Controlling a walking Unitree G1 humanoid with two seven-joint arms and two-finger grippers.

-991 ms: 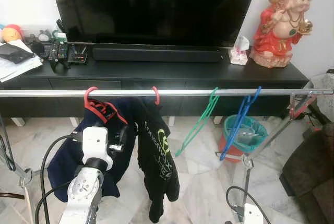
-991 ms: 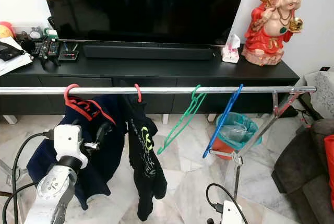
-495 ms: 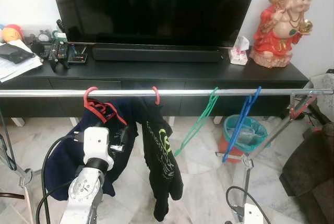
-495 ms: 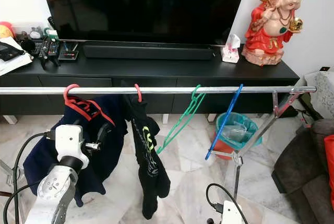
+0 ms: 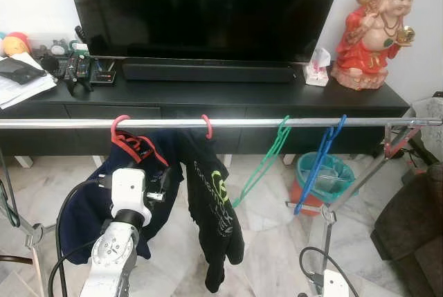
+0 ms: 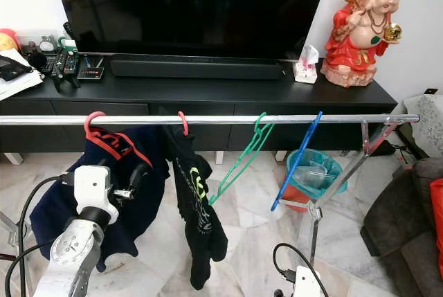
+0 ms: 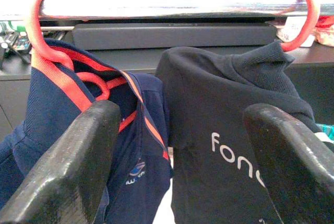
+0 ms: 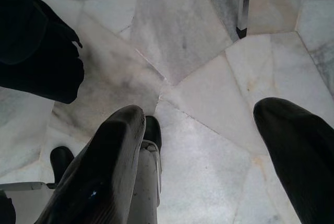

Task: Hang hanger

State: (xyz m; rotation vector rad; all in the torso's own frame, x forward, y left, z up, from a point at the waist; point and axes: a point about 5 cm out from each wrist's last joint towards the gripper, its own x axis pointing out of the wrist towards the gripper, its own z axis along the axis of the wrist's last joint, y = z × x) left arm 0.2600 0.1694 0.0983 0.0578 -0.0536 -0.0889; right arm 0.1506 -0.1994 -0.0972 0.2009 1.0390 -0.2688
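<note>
Four plastic hangers hook over the shiny metal rail (image 5: pixel 228 122) that runs left to right across the scene. The red hanger (image 5: pixel 119 127) at the left carries a navy shirt (image 5: pixel 90 200) with a red-trimmed collar; the pink hanger (image 5: pixel 207 126) beside it carries a black shirt (image 5: pixel 213 214) with lime and white print. To the right, well apart from these, a bare green hanger (image 5: pixel 266 158) and a bare blue hanger (image 5: pixel 320 162) dangle tilted.

The left gripper (image 7: pixel 182 156), fingers spread and grasping nothing, is raised just near of the two shirts. The right gripper (image 8: pixel 203 161) hangs low over the marble floor (image 8: pixel 193 41), also released.

Under the rail at the right stands an orange-red bin (image 5: pixel 325 172) lined with a teal bag. Beyond is a black TV console (image 5: pixel 228 96) with a soundbar (image 5: pixel 208 72), a tissue box (image 5: pixel 317 68) and a glossy red figurine (image 5: pixel 374 30).
</note>
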